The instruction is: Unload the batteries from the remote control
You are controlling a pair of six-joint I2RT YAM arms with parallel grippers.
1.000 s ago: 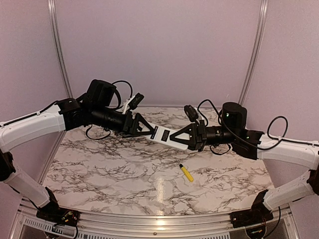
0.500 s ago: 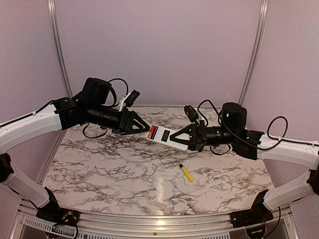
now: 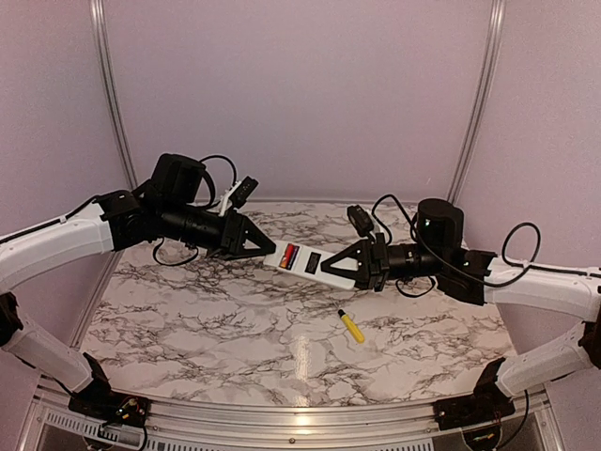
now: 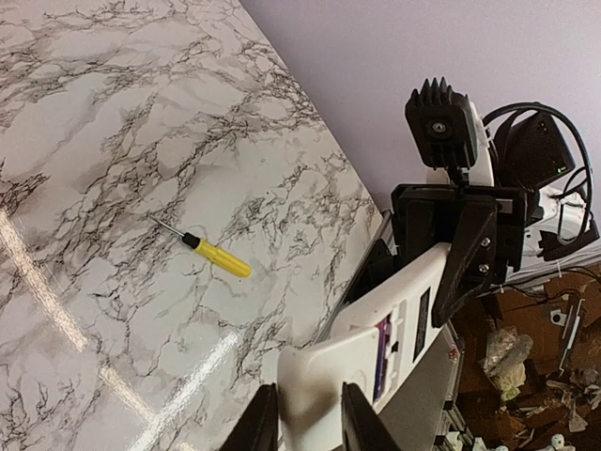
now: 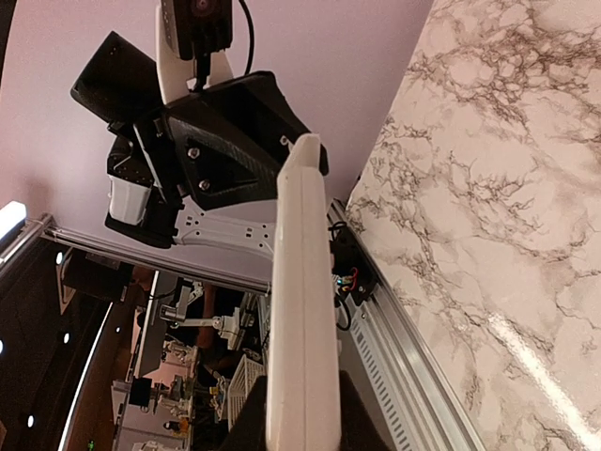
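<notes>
A slim white plastic remote control [image 3: 324, 265] is hanging in mid-air above the marble worktop [image 3: 216, 329], one end being clamped tight by the right arm's fingers [image 4: 470, 249]. The left arm's fingers [image 4: 261, 425] are closing in on the other end, beside the exposed red and dark batteries [image 3: 289, 253]. A yellow-handled screwdriver [image 3: 351, 326] is lying on the worktop.

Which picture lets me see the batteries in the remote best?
The top view: the batteries sit side by side, red and dark, in the open remote control. The left wrist view shows only a thin coloured sliver of them. The right wrist view shows just the remote's edge.
</notes>
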